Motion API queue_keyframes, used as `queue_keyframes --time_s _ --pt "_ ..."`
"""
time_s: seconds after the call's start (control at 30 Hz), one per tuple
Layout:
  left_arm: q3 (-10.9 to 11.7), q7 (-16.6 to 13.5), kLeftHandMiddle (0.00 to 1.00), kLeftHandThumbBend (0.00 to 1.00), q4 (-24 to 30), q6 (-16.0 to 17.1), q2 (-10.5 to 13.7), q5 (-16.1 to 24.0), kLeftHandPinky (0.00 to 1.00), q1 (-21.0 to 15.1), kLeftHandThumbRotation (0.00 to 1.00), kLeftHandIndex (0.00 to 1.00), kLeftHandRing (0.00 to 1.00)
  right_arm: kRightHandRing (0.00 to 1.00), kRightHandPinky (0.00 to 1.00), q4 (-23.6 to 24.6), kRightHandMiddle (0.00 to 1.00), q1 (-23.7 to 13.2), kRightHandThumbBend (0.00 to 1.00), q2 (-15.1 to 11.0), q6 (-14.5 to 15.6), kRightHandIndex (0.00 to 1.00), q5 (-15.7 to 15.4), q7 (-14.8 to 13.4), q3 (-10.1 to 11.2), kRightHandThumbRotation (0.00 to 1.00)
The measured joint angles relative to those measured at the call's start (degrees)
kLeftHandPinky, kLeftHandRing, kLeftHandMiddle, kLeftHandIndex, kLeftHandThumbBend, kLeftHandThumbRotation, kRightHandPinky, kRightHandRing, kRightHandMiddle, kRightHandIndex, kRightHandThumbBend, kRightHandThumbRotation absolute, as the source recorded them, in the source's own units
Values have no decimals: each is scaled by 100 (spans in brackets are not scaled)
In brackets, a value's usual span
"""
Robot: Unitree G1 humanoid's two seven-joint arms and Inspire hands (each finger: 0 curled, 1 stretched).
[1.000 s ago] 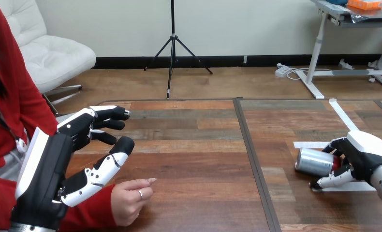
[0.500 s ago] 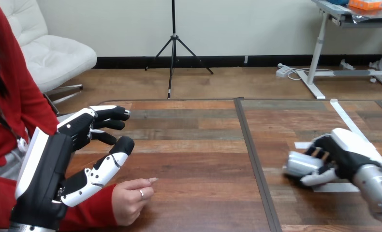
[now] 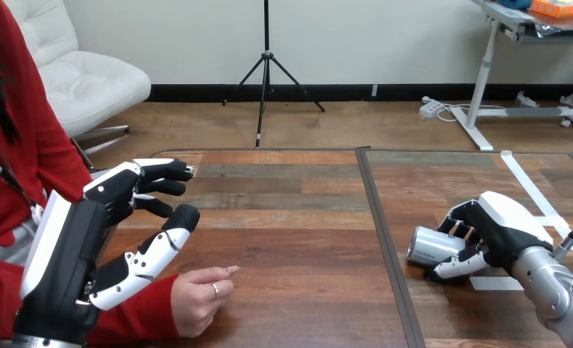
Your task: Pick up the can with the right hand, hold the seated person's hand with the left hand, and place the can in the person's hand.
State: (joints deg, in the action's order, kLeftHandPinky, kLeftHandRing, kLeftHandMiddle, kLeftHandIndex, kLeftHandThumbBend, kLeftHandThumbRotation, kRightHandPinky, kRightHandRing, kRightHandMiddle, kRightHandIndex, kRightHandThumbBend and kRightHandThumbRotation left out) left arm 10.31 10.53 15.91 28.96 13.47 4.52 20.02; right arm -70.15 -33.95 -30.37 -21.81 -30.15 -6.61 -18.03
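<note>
A silver can [image 3: 430, 246] lies sideways in my right hand [image 3: 495, 230], whose fingers and thumb curl round it just above the table at the right. My left hand [image 3: 128, 217] hangs open at the left, fingers spread, above and left of the person's hand [image 3: 200, 297]. That hand rests on the table near the front edge, loosely curled, with a red sleeve behind it. My left hand and the person's hand are apart.
A dark seam [image 3: 382, 239] runs front to back down the table's middle. White tape strips [image 3: 537, 199] lie on the table at the right, beside my right hand. The wooden table [image 3: 291, 217] stretches between the two hands.
My right hand has carried the can leftward, toward the table's middle seam. My left hand and the person's hand have stayed put. The camera has shifted slightly.
</note>
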Motion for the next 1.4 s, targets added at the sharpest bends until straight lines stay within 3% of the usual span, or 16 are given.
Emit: queue_keyframes --time_s 0.83,1.4 --pt "0 -4 71 47 -6 20 0 32 57 0 50 65 68 42 38 -1 47 1 63 -9 -51 48 -18 -24 -2 0" --pt "0 -4 71 47 -6 20 0 32 57 1 51 66 69 43 38 8 49 3 61 -109 -280 49 -180 -25 -45 0"
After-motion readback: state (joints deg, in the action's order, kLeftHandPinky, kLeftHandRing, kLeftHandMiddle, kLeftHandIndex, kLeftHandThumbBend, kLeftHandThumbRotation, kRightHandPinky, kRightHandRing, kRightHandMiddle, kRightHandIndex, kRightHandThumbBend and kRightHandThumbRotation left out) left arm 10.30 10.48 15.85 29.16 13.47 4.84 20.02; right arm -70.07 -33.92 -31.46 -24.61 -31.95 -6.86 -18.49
